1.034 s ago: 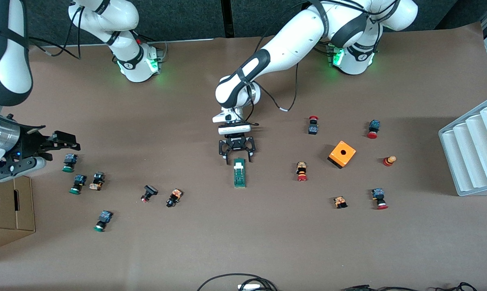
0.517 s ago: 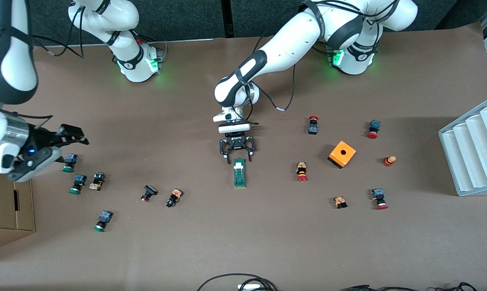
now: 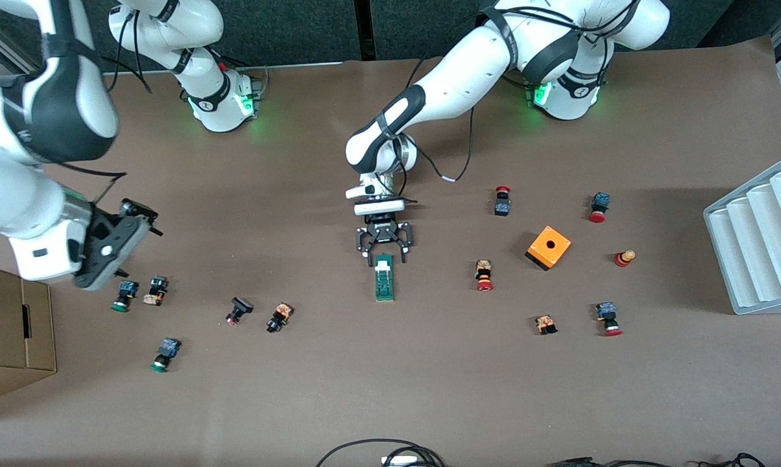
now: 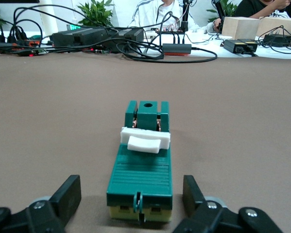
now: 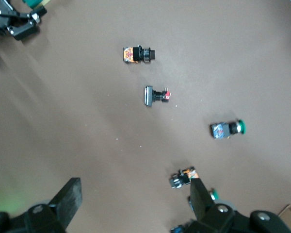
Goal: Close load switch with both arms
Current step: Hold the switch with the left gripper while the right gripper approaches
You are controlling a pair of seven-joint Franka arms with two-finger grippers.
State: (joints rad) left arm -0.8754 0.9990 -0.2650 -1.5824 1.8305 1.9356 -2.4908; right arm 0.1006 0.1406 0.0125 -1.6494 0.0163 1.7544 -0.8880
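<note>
Between claw (image 3: 384,254) fingers: ribbed load switch (image 3: 383,277)

Green load switch (image 3: 384,277) flat, mid-table, white slider (image 4: 145,141).

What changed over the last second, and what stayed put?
The right gripper swung from pointing sideways to facing down over the green-capped buttons, open. The left gripper edged down around the load switch end, open. The switch and the orange cube stayed put.
</note>
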